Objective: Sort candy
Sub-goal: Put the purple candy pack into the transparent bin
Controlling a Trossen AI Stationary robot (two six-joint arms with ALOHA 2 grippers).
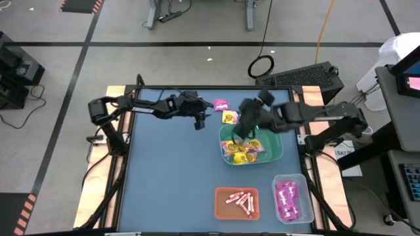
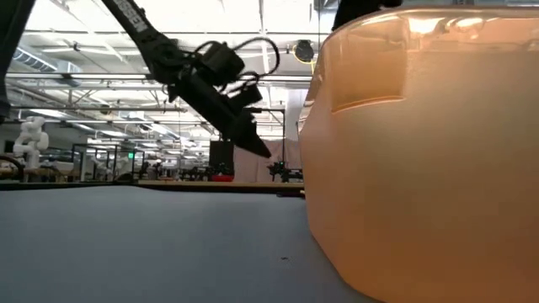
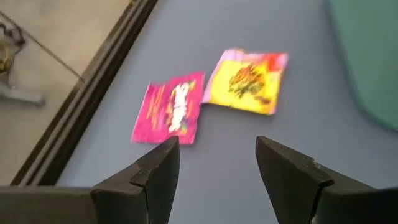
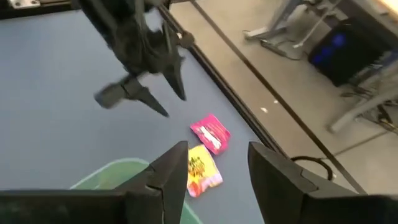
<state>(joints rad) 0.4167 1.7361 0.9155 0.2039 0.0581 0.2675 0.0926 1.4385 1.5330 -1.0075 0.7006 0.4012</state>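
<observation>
Two packets, magenta packet (image 1: pixel 222 104) and yellow packet (image 1: pixel 229 117), lie at the left gripper's (image 1: pixel 198 120) three o'clock, its fingers apart.

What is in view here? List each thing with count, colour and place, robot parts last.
Table: one, blue top.
Green bin: one, mid-right, holding yellow packets.
Orange bin: one, near edge, holding pink-white sticks.
Clear bin: one, near right corner, holding magenta packets.
Loose magenta packet: one, on table by far edge.
Loose yellow packet: one, beside it.
Left gripper: open, above table near loose packets.
Right gripper: over green bin.
</observation>
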